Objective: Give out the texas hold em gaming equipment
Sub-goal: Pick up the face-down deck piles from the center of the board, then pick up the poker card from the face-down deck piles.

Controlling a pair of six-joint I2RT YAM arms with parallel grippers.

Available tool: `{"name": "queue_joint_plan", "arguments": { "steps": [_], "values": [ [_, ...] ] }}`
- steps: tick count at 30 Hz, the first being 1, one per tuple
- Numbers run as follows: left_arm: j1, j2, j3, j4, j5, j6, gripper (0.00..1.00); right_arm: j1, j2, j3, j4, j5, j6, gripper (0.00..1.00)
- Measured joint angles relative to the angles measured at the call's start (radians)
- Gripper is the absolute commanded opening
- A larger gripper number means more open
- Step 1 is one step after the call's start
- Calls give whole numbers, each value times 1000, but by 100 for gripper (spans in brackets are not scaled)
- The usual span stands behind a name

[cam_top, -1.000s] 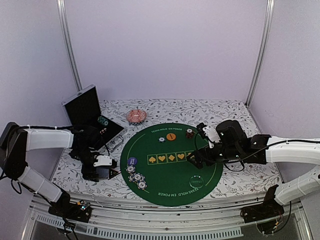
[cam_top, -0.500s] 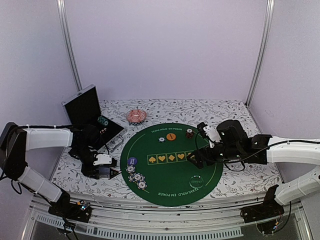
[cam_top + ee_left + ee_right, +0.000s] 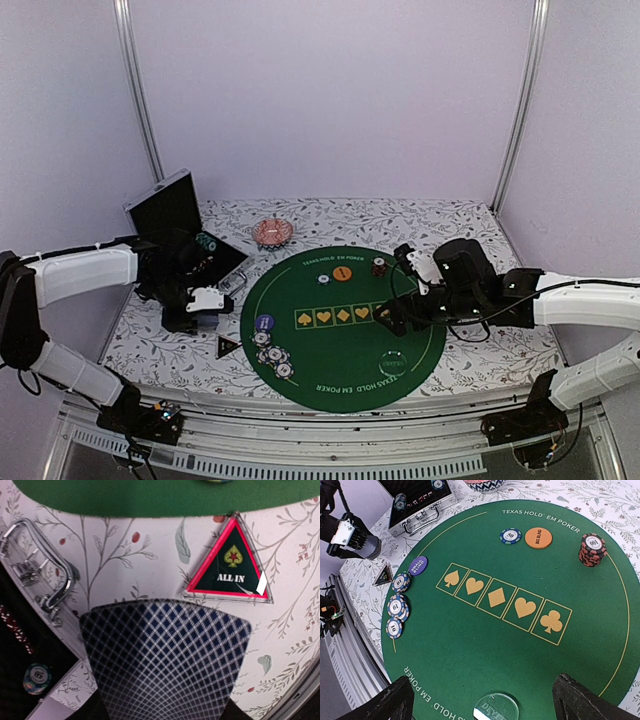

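Black with a red rim, the triangular ALL IN marker (image 3: 229, 565) now lies flat on the floral surface (image 3: 125, 565), just beside the round green felt mat (image 3: 330, 350), the left pincer (image 3: 205, 300) having drawn back towards the open black case (image 3: 175, 225), so one piece is likely dealt out. Its tip points at the mat, its lettered base running along the rim. A blue lattice-backed card (image 3: 165, 660) hides the left fingers, grip unclear; the right pincer (image 3: 484, 682) gapes empty
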Motion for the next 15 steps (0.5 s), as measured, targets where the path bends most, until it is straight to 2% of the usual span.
{"name": "queue_joint_plan", "arguments": {
  "steps": [3, 8, 15],
  "values": [
    [-46, -9, 61, -22, -31, -13, 50, -1, 0, 10, 0, -4, 12, 99],
    [-203, 13, 218, -70, -52, -72, 49, -31, 0, 39, 20, -30, 48, 99],
    [-397, 101, 363, -122, -53, -159, 48, -55, 12, 46, 164, -137, 148, 99]
  ]
}}
